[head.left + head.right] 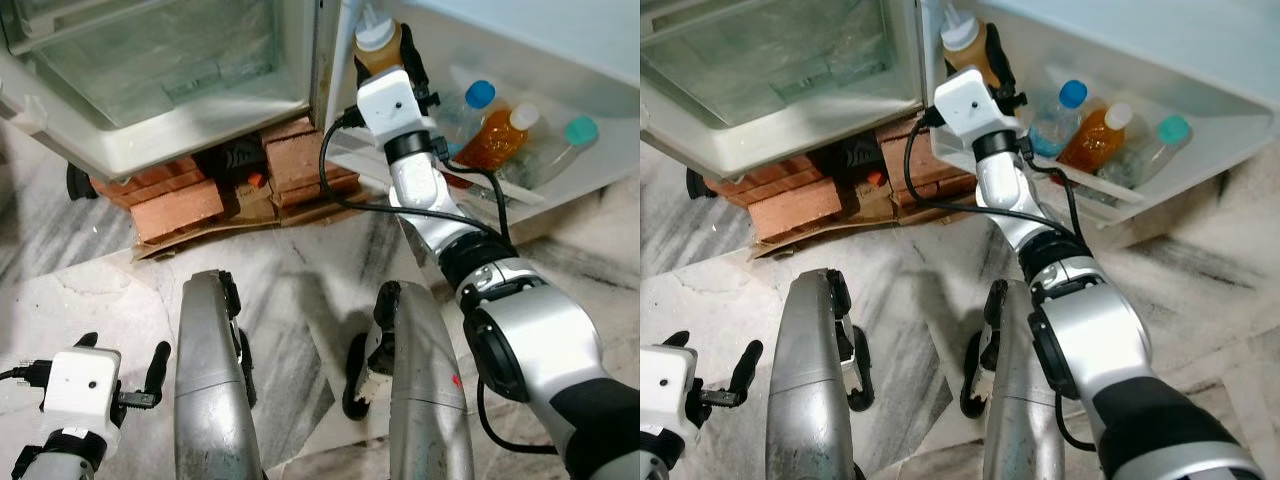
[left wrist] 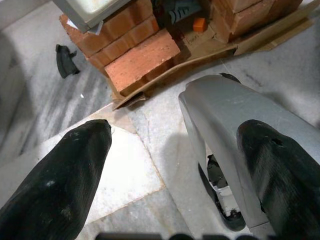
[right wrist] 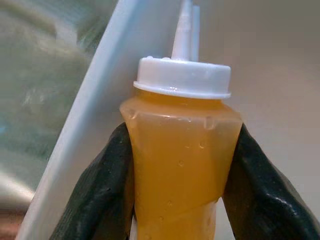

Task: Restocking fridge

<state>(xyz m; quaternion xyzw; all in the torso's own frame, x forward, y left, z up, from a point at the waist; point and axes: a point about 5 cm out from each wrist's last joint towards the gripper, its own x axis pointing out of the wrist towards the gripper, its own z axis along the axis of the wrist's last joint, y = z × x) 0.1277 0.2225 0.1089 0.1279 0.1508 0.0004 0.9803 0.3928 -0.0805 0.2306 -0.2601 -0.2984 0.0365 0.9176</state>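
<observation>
Left gripper: low at the robot's left side, above the marble floor; its two black fingers stand well apart with nothing between them.

Robot's legs: two silver limbs below the head camera, standing on the floor.

Floor: grey-veined marble, with a paler tile under the left gripper.

Bricks: red blocks stacked under the fridge body, resting on a sheet of brown cardboard; some dark bits and a small orange piece sit among them.

Right gripper: stretched forward and up on its silver arm, at the near end of the open door's shelf, just by the fridge body's edge.

Squeeze bottle: clamped between the right gripper's two black fingers, one pressed on each side of its body. It is upright, full of orange-yellow liquid, with a white cap and a thin nozzle.

Door shelf: a white bin on the open fridge door, to the robot's right of the held bottle.

Shelf contents: a clear bottle with a blue cap, an orange-filled bottle with a white cap and a clear bottle with a teal cap, side by side and leaning.

Fridge compartment: a clear drawer with glass above; what is in it cannot be made out.
</observation>
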